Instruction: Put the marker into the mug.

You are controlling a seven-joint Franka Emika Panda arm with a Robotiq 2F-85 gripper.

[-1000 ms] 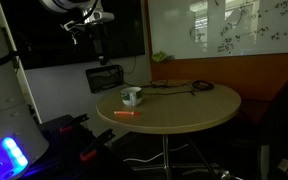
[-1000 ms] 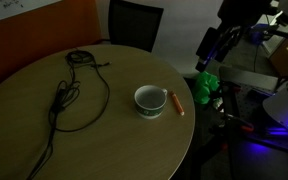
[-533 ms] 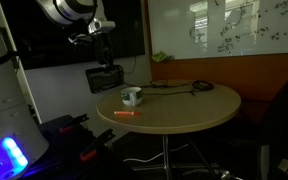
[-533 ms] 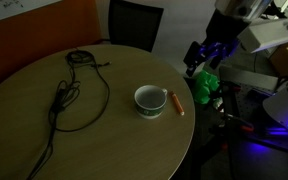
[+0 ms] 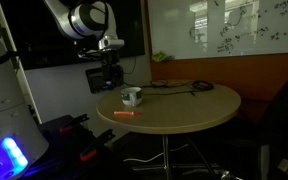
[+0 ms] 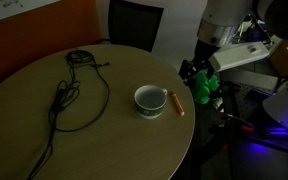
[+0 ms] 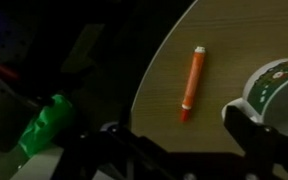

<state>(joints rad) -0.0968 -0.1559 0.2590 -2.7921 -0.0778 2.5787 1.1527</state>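
Office meeting room doubling as robot lab. Cues:
- whiteboard [image 5: 224,30] with handwritten formulas on far wall
- large dark screen [image 5: 129,30] on wall left of it
- round wood-top table [image 5: 184,105] on single pedestal, orange padded bench back [image 5: 214,70] behind it
- black office chair [image 6: 134,22] at table's far edge
- loose dark cable [image 6: 69,90] and white mug [image 6: 150,100] on tabletop
- robot arm [image 5: 84,18] beside table, blue-lit equipment [image 5: 9,155] at near left
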